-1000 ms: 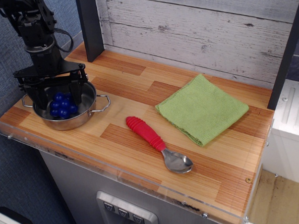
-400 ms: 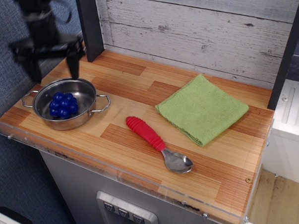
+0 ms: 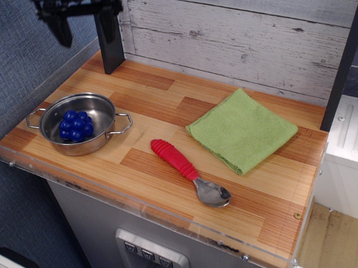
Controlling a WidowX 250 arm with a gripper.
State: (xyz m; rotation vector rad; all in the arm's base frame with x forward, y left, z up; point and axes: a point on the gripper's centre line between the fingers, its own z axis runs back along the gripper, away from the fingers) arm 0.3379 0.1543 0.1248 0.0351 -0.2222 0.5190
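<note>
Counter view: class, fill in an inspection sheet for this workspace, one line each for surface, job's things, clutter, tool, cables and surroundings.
Surface: wooden counter, with a clear guard along its front edge.
Job's things: steel pot near the left end, upright, holding a bunch of blue grapes.
Clutter: red-handled spoon lying at the middle front, bowl facing up; folded green cloth behind and right of it, not touching it.
Tool: tool open and empty, high over the back left corner, well apart from the pot.
Cables: nothing seen.
Surroundings: whitewashed plank wall behind; dark post at the back left.
</note>
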